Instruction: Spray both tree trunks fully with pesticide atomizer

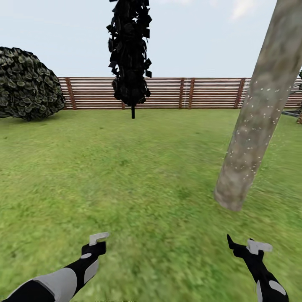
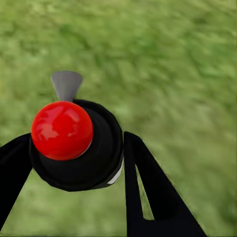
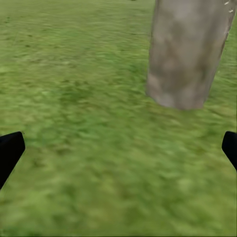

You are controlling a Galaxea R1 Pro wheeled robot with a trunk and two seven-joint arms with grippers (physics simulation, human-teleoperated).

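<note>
While the right claw [image 3: 118,148] gapes, the left claw [image 2: 74,153] pinches the black, red-knobbed atomizer [image 2: 74,143].

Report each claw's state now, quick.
Left claw: shut on the pesticide atomizer, red knob facing the camera.
Right claw: open, empty, fingers spread wide over the grass near the tree trunk.
</note>
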